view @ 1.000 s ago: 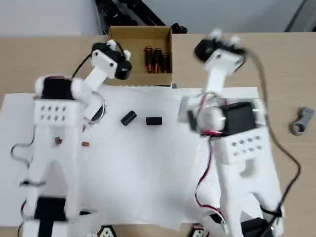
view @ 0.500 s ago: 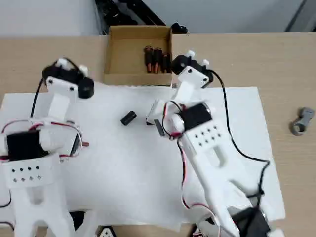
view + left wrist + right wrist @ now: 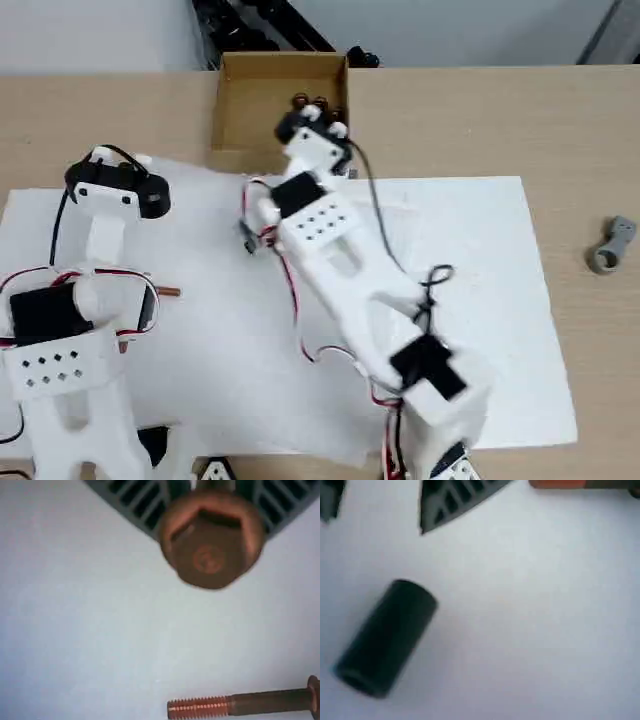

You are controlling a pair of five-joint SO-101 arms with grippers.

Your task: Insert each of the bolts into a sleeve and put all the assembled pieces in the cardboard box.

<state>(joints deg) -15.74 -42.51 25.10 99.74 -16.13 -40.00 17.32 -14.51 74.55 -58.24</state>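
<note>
Clamping one copper bolt [image 3: 210, 545] head-outward, the left fingers [image 3: 140, 505] hang above a spare bolt [image 3: 240, 705] on the white sheet [image 3: 75, 630]. The right fingers [image 3: 455, 500] gape over the black sleeve [image 3: 385, 637] lying there: light, rigid, probably rolls; pinch it mid-barrel.

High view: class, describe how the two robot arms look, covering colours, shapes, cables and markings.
Both the left arm and right arm have blocky white plastic shells with black motor blocks at the joints. Red and black cables loop along them. Each carries a flat panel dotted with small round holes. The right claw has dark, ribbed fingers.
</note>
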